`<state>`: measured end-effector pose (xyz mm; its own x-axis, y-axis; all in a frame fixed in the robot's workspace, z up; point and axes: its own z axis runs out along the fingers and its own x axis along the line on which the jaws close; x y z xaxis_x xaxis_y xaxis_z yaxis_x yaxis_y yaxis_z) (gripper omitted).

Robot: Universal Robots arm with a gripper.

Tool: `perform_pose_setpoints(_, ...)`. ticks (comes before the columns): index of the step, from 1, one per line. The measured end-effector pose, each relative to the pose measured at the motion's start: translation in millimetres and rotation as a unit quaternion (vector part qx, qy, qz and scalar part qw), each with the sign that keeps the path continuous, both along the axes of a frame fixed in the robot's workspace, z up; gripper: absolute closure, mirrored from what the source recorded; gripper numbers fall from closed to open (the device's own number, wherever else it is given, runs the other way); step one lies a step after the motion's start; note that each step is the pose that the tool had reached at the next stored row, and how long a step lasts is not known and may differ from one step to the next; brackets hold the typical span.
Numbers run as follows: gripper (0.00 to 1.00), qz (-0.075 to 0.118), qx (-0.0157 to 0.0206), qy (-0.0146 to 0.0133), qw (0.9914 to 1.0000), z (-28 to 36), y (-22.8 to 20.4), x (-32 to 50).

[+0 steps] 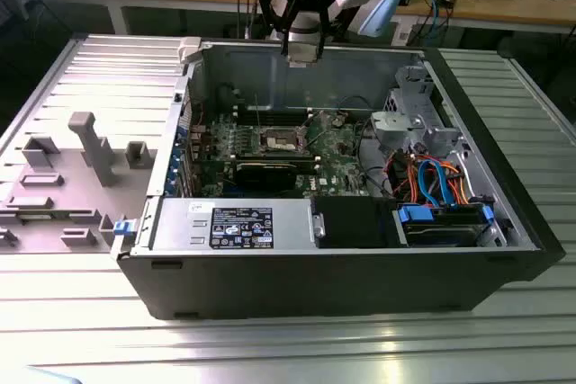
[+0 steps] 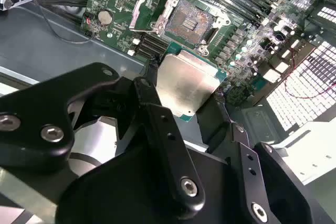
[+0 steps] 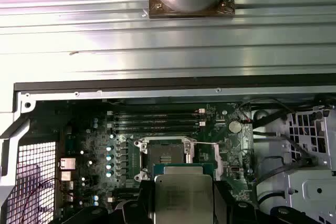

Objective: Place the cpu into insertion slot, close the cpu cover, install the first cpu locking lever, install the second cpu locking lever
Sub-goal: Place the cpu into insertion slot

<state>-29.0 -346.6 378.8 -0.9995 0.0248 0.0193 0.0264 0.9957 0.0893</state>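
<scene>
cpu [image 3: 184,200] cut off at the first wrist view's edge, its sides hidden behind black fingers [image 2: 157,124] in the second wrist view

cpu [image 2: 189,80] in pincer [image 2: 185,83], above insertion slot [image 2: 190,22]

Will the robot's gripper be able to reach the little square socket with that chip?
Probably yes: nothing stands between the gripper holding the cpu and the insertion slot, its cpu cover swung aside.

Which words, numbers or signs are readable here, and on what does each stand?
None can be read.
Too small to read: the black label on the grey box.
Blurred: the white sticker beside it.
No legible marks: the chip in the claw.
</scene>
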Motion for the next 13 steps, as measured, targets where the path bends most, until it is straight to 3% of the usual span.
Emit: perform_pose_setpoints(13, 0.46, -0.001, 0.0000, 0.0000, 1.00000, 0.0, -0.4, -2.2)
